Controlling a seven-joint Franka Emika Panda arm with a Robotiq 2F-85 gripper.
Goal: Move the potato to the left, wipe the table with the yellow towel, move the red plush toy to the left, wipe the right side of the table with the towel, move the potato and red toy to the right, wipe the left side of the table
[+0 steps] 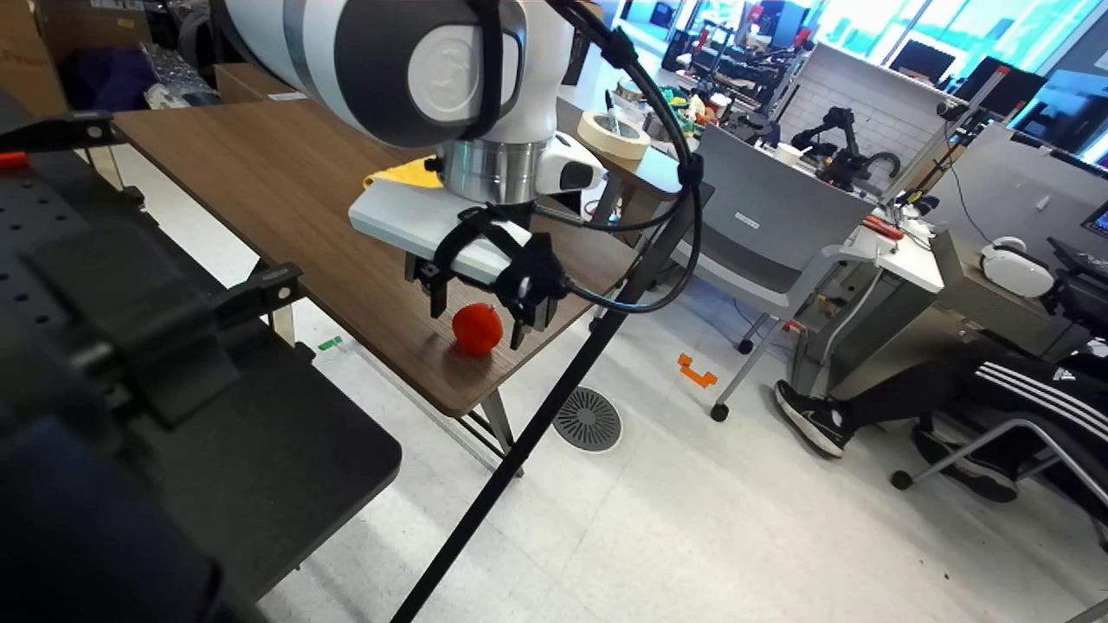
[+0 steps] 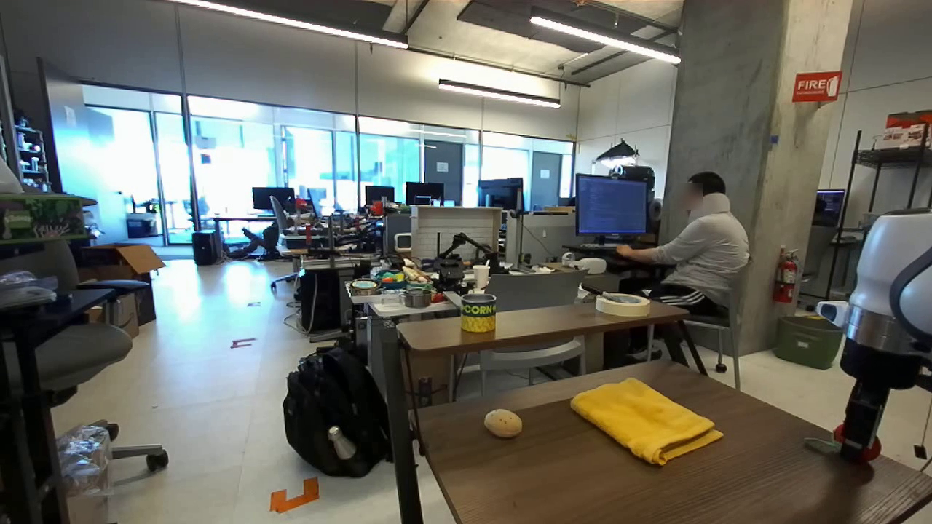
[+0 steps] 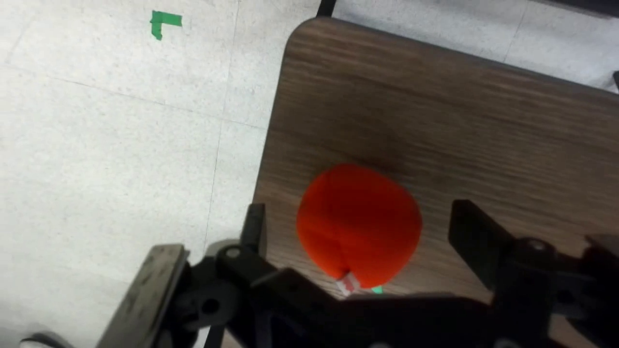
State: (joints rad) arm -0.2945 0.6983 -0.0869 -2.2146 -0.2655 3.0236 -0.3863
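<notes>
The red plush toy (image 1: 476, 329) sits on the table (image 1: 260, 164) near a corner. My gripper (image 3: 358, 210) is open around it, one finger on each side with gaps; the toy (image 3: 358, 224) fills the middle of the wrist view. In an exterior view the gripper (image 2: 859, 447) hides most of the toy (image 2: 872, 450). The yellow towel (image 2: 644, 418) lies folded mid-table; part of it (image 1: 407, 173) shows behind the arm. The potato (image 2: 503, 423) rests near the table's other end. It is out of view in the wrist view and does not show in the remaining exterior view.
The table's rounded corner (image 3: 309, 29) and edge are close to the toy, with floor beyond. A narrow raised shelf (image 2: 539, 331) beside the table holds a yellow can (image 2: 478, 314) and a tape roll (image 2: 622, 305). A black bench (image 1: 286, 459) stands alongside.
</notes>
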